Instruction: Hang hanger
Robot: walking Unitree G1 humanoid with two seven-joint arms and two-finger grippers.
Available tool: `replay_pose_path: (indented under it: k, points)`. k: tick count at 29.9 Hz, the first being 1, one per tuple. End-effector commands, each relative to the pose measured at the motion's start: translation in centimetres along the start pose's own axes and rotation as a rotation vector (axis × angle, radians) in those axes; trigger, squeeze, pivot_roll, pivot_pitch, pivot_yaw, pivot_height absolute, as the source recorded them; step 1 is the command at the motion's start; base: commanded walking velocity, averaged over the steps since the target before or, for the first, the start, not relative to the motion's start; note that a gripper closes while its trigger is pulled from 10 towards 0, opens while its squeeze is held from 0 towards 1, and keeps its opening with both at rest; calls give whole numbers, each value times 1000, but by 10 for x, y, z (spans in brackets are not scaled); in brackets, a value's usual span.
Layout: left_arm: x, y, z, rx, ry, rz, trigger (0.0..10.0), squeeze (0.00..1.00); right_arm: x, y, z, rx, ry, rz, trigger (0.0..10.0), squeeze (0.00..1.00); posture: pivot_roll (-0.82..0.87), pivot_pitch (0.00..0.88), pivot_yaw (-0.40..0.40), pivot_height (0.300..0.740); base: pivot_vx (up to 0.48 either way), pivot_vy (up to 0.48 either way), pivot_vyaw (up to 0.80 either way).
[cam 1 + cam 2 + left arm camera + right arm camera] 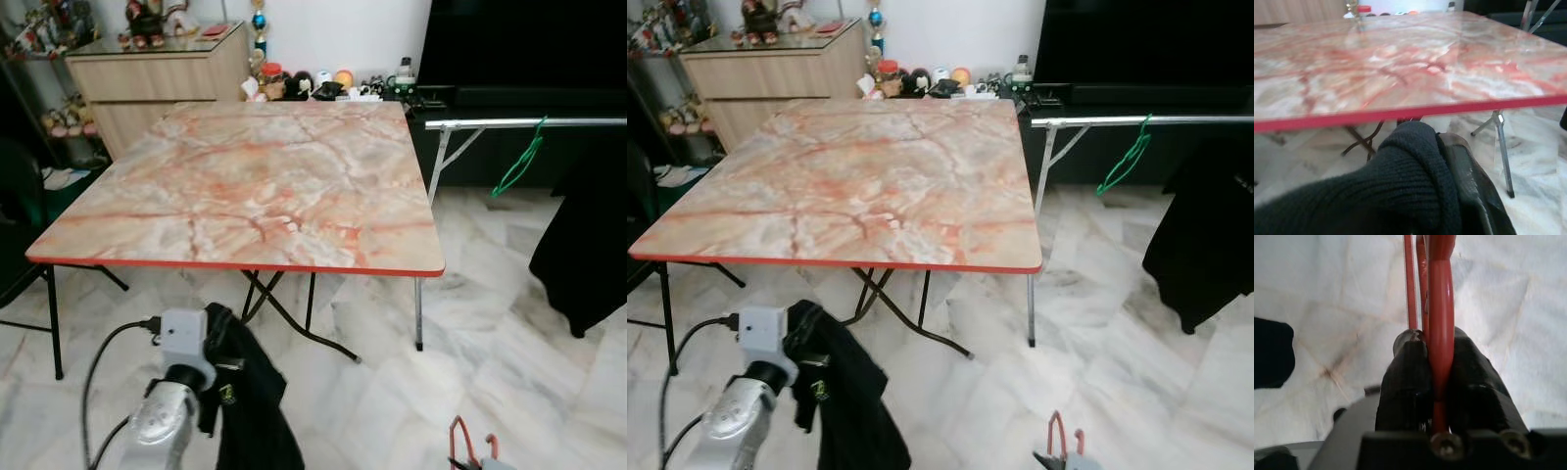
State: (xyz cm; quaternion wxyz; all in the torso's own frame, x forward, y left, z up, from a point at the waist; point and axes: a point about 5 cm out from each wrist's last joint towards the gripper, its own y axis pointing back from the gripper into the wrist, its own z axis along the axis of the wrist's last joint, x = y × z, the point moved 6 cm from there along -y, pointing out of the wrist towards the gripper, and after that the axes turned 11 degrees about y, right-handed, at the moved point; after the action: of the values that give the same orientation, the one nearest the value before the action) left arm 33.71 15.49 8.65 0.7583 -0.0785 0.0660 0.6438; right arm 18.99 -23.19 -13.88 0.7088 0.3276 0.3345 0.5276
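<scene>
A red hanger (1440, 308) is pinched between the two black fingers of my right gripper (1433, 350), which is shut on it. The hanger's red loop (464, 439) pokes up at the bottom right, low over the floor. My left gripper (1449, 161) is wrapped in a black knit garment (245, 401) that hangs from it in front of the table; one finger (1469, 181) shows beside the fabric. A silver clothes rail (529, 123) runs along the right, carrying a green hanger (520, 160) and a hanging black garment (588, 235).
A marble-pattern folding table (255, 176) with a red edge stands right in front of me, its metal legs (418, 311) on the white marble floor (490, 343). A wooden cabinet (157, 83) and small items stand behind it. A dark chair (20, 225) is at the left.
</scene>
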Motion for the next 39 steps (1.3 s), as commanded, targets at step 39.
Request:
replay_pose_path:
  k: [39]
  points:
    - [-159,-122,166,-226,-111,-576,10000,0,1,-2,13,-27,-26,1,10000,0,115,10,45,740,405,0,0]
